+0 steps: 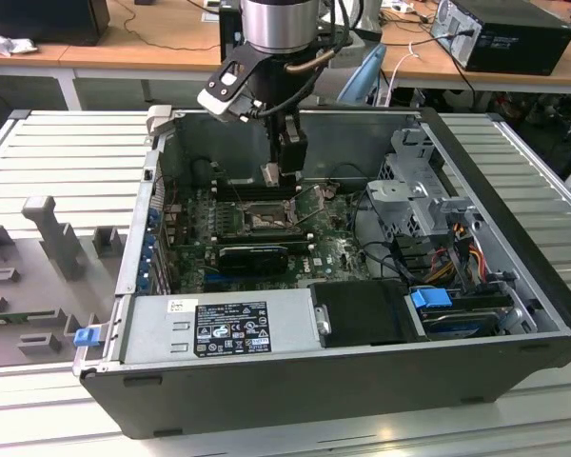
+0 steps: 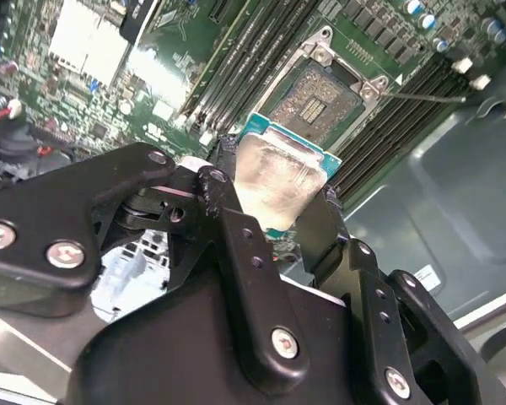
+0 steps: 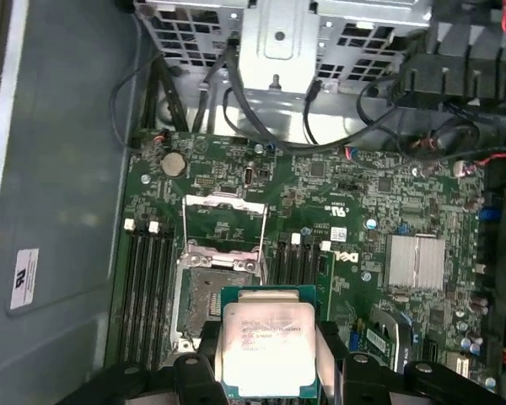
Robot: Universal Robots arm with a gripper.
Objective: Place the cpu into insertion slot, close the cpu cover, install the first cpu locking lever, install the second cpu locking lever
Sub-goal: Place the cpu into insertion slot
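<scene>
We see the pincer [image 1: 271, 175] hanging inside the open PC case [image 1: 314, 390]. Its two black fingers [image 2: 223, 190] are closed only as far as the cpu [image 2: 280, 181] lets them, and they clamp the chip by two opposite edges. The pale metal face shows in both wrist views. In the first wrist view the cpu [image 3: 268, 344] sits between the fingertips w/ a green rim round the lid. It's off the board, not seated.

The insertion slot [image 3: 209, 294] lies under the pincer, a bit ahead of the tips. It's bare: dark frame, brownish centre. In the second wrist view the slot [image 2: 320, 94] is just past the held chip's far edge. The cpu cover [image 3: 223, 200] is swung open beyond the slot, on the side away from the pincer. Memory slots [image 3: 145, 283] run along both sides of the slot. In the exterior view the slot [image 1: 265, 221] is below the fingertips, w/ the black graphics card [image 1: 254, 255] nearer the camera.
</scene>
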